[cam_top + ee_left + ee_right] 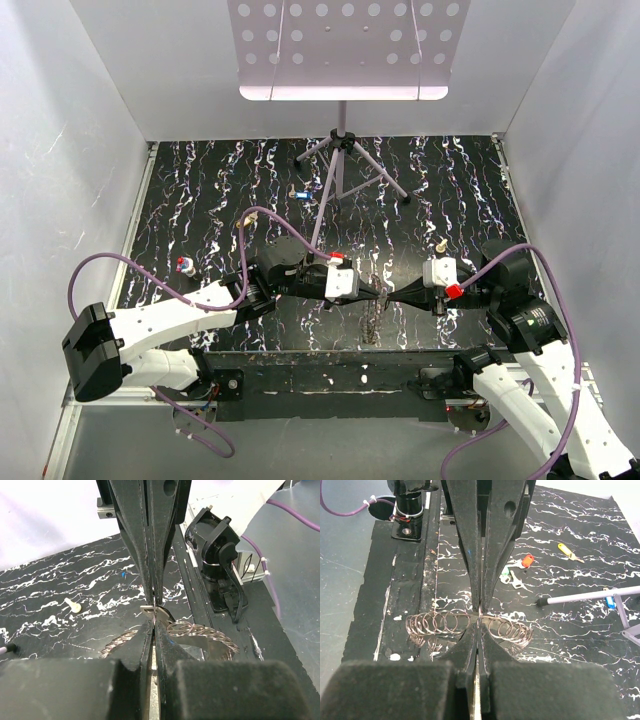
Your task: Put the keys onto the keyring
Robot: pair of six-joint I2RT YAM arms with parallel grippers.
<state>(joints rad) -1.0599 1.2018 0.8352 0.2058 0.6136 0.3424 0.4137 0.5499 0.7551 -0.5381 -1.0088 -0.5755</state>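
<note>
Wire loops, thin and silvery, overlap one after another to form the keyring (437, 624), so its rim looks jagged rather than smooth. You find it held up in the air, well above the near part of the black, white-veined table (580, 520), midway between your two arms. Your left pincer (153, 626) has its black fingers squeezed to a hairline slit, and the coil comes out on both sides of its tips, so it grips the keyring. Your right pincer (478, 626) faces it tip to tip, just as narrow. A flat silver tab sits where the tips meet; you cannot tell which pincer holds it. Farther out on the table lie loose keys with plastic heads: a red-headed key (527, 560) just beside a green-headed key (505, 573), a yellow-headed key (565, 549) apart from them, and a blue-headed key (610, 602) beside the tripod's pale tubular leg (590, 596).
</note>
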